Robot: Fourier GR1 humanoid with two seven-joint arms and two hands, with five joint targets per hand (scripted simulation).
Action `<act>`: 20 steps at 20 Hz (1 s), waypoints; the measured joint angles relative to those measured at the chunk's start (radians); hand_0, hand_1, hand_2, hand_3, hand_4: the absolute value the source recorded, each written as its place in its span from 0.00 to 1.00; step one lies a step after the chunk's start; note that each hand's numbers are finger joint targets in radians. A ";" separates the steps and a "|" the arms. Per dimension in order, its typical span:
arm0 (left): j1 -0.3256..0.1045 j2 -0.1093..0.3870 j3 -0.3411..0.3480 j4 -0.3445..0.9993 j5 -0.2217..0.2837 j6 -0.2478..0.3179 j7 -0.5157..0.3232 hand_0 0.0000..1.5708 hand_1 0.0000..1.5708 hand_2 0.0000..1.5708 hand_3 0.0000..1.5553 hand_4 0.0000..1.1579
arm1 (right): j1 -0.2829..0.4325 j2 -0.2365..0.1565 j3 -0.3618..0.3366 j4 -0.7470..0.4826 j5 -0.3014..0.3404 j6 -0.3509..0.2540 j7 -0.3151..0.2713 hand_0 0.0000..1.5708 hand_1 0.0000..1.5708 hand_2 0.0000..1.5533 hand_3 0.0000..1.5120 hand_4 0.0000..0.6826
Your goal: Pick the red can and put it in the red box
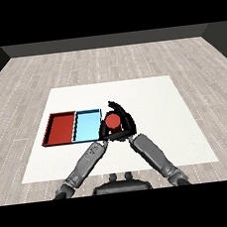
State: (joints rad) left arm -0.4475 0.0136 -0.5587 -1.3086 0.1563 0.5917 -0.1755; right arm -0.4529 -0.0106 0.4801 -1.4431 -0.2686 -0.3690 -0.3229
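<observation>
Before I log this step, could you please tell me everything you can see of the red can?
The red can is a small cylinder, plain red with no label visible, seen mostly from its round top and standing upright. It sits just right of the light blue tray, outside both trays. The right hand curls round it from the right and behind; the left hand is close at its lower left. Whether it rests on the table cannot be told.

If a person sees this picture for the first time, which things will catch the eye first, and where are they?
The eye goes first to the red can near the middle of the white table, with the right robot hand curled round it. The left robot hand sits close against the can's left side. Just left of them lie the light blue tray and, beside it, the red tray.
</observation>
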 measured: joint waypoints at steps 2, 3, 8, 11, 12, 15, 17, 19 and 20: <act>0.010 -0.009 0.005 0.023 0.004 -0.019 -0.021 1.00 1.00 1.00 0.96 0.99 | -0.021 0.005 -0.011 0.022 0.004 -0.007 -0.005 0.00 0.00 0.00 0.00 0.00; 0.011 -0.010 0.004 0.022 -0.007 -0.017 -0.009 1.00 1.00 1.00 0.95 0.99 | -0.009 0.007 -0.016 0.021 0.018 -0.008 -0.012 0.00 0.00 0.00 0.00 0.00; 0.053 -0.004 0.038 0.016 -0.012 -0.058 -0.020 1.00 1.00 1.00 0.96 0.98 | 0.001 -0.031 -0.077 -0.074 0.054 -0.015 0.040 0.00 0.00 0.00 0.00 0.00; 0.071 -0.004 0.058 0.022 -0.009 -0.067 -0.024 1.00 1.00 1.00 0.95 0.97 | 0.021 -0.050 -0.108 -0.160 0.059 -0.006 0.048 0.00 0.00 0.00 0.00 0.00; 0.075 -0.006 0.066 0.030 -0.010 -0.069 -0.029 1.00 1.00 0.99 0.94 0.96 | 0.022 -0.059 -0.120 -0.200 0.066 -0.018 0.074 0.00 0.00 0.00 0.00 0.00; 0.098 0.011 0.085 0.009 -0.020 -0.079 -0.034 1.00 1.00 1.00 0.94 0.98 | 0.064 -0.102 -0.165 -0.303 0.068 -0.020 0.106 0.00 0.00 0.00 0.00 0.00; 0.097 0.020 0.104 0.000 -0.030 -0.086 -0.028 1.00 1.00 1.00 0.94 0.98 | 0.086 -0.123 -0.206 -0.345 0.057 -0.010 0.121 0.00 0.00 0.00 0.00 0.00; 0.112 0.047 0.113 -0.053 -0.045 -0.086 0.006 1.00 1.00 1.00 0.95 0.98 | 0.117 -0.134 -0.244 -0.357 0.040 0.004 0.117 0.00 0.00 0.00 0.00 0.00; 0.112 0.052 0.119 -0.064 -0.054 -0.083 0.011 1.00 1.00 1.00 0.94 0.97 | 0.143 -0.145 -0.268 -0.356 0.022 0.025 0.100 0.00 0.00 0.00 0.00 0.00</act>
State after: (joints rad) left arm -0.3359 0.0661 -0.4393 -1.3729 0.1022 0.5086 -0.1640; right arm -0.3098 -0.1553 0.2119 -1.7986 -0.2464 -0.3442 -0.2228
